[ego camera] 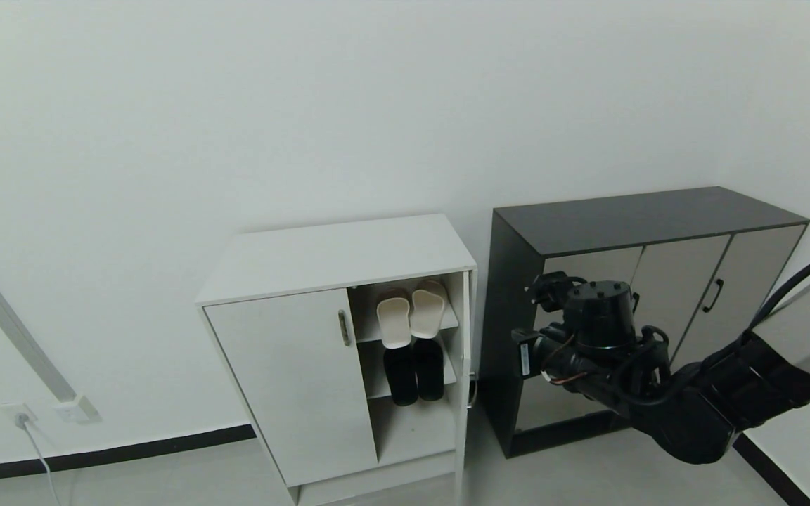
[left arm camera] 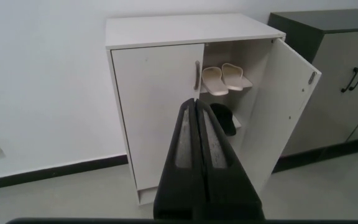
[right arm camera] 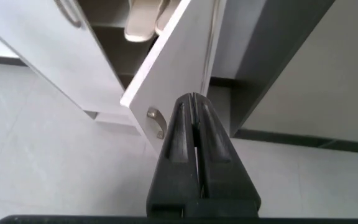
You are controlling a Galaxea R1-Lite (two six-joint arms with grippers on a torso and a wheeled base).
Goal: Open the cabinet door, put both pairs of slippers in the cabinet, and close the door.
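White cabinet (ego camera: 335,256) stands with its right door (left arm camera: 284,106) swung open. Cream slippers (ego camera: 410,318) lie on its upper shelf (ego camera: 451,322), black slippers (ego camera: 415,372) on the shelf beneath. Right pincer (right arm camera: 194,99), clenched empty, sits near the door handle (right arm camera: 156,121); left pincer (left arm camera: 196,104) is clenched too.

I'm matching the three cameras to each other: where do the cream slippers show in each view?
Head view: cream slippers on the white cabinet's top shelf, above the black slippers.
Left wrist view: same shelf, beside the open door.
Right wrist view: their ends showing beyond the open door's edge.
Shared landmark: the open door, seen edge-on in the head view.
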